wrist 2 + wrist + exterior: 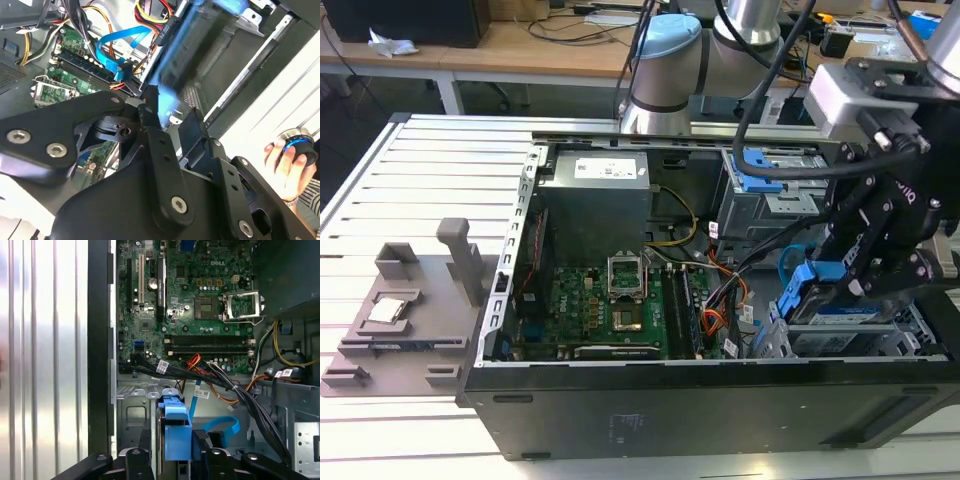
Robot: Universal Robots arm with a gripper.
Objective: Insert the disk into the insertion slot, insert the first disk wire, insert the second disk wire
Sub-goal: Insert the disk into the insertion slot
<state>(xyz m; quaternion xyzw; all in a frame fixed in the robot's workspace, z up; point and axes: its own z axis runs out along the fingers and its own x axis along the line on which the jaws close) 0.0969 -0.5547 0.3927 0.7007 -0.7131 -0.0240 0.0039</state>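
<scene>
Plastic, sheet metal and matt black parts

The disk [176, 432] has a glossy bright-blue plastic frame. The gripper [174, 452] is matt black with shiny screws, the drive cage [920, 330] is dull perforated sheet metal, and the table [430, 170] is pale ribbed metal.

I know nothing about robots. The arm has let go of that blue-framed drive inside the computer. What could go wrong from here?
The disk, loose between the open fingers, could reach the insertion slot tilted and jam on its sheet-metal edge. The blue cable and the black wire bundle lie close beside the disk, so they might get snagged or pinched.
</scene>
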